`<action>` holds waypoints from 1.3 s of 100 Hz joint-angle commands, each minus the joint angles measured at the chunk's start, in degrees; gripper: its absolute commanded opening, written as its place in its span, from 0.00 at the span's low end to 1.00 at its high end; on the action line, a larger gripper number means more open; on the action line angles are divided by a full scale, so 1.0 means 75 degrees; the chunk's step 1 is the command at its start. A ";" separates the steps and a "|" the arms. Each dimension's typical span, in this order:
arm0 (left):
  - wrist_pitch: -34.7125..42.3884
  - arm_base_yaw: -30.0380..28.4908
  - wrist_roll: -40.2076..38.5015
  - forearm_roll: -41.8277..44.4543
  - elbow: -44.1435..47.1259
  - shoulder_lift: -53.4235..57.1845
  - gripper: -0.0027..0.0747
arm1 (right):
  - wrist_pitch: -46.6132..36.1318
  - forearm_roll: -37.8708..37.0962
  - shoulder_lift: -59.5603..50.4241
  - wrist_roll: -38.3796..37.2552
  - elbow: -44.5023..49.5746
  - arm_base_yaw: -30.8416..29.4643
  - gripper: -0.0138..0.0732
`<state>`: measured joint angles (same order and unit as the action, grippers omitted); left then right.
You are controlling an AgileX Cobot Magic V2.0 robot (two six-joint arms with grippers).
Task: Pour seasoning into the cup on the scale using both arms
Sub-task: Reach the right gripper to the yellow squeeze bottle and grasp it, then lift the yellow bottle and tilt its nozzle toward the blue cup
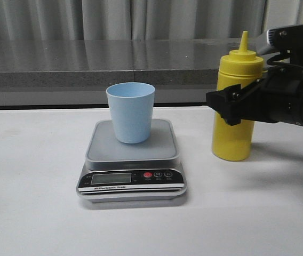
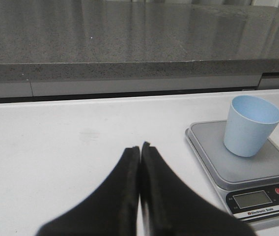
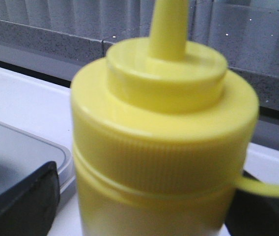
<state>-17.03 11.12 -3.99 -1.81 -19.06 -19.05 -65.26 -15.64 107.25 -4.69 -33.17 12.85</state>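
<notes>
1. The seasoning is a tall yellow squeeze bottle with a pointed nozzle. It stands upright on the white desk at the right side of the front view. A thin yellow cap strand sticks out from its collar.
2. The cup is small, pale blue and without a handle, and it narrows toward its base. It stands upright and open in the centre of the frame, on the scale's platform.
3. The scale is flat and silver-grey, with a black front panel, an LCD display and a red button. It lies in the lower centre, just left of the bottle and apart from it.
</notes>
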 commanded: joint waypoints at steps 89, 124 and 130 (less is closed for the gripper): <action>0.0593 -0.0012 -0.0052 -0.0034 -0.0200 -0.0059 0.01 | -0.0758 -0.0204 -0.0553 0.0091 -0.0429 -0.0010 0.43; 0.0593 -0.0012 -0.0052 -0.0034 -0.0200 -0.0059 0.01 | 0.3686 -0.2772 -0.1630 0.0325 -0.2102 0.0282 0.43; 0.0593 -0.0012 -0.0052 -0.0034 -0.0200 -0.0059 0.01 | 0.4487 -0.3139 -0.1653 0.0325 -0.2504 0.0454 0.43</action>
<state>-17.14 11.12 -3.99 -1.81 -19.06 -19.05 -36.46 -35.01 97.98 -2.95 -46.90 14.86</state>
